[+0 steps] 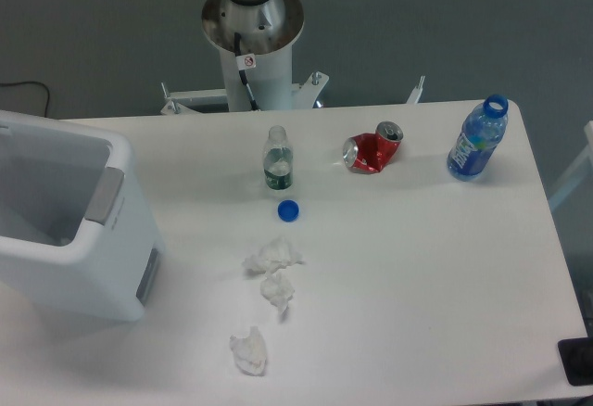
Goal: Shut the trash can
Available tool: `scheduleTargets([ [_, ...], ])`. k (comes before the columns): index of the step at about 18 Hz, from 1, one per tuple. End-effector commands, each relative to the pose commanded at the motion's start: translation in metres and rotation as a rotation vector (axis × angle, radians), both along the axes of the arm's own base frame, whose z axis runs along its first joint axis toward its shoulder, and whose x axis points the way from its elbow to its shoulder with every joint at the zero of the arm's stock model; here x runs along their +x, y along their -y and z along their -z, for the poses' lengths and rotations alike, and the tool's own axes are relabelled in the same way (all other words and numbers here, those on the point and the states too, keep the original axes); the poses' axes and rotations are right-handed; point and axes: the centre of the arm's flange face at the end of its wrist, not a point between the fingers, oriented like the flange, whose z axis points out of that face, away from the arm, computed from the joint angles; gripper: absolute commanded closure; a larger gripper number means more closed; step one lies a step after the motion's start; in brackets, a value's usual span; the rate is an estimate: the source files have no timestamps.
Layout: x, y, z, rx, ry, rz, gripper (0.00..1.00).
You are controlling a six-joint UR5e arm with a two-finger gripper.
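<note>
On the white desk (417,267): small clear uncapped bottle (278,159) upright at upper centre, loose blue cap (288,209) just below it, crushed red can (372,149) to its right, blue capped bottle (478,139) upper right, three crumpled tissues (272,256) lower centre.

A white table (417,267) is seen carrying everything. An open white trash can (74,230) is set at its left edge. A small clear bottle (278,159), a blue cap (288,209), a crushed red can (372,149) and a blue bottle (477,140) are spread across it. Three crumpled tissues (272,255) are lined up below the cap. No fingers are shown to place these against.
</note>
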Motion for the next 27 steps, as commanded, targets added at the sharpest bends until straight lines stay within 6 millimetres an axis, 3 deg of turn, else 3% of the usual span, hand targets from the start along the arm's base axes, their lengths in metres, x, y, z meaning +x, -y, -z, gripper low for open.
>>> scheduleTargets([
  [7,-0.024,-0.001,0.006,-0.011,0.005,-0.043,1.00],
  [14,-0.033,0.003,0.023,-0.043,0.013,-0.061,1.00],
  [27,-0.064,0.003,0.036,-0.065,0.025,-0.115,1.00],
])
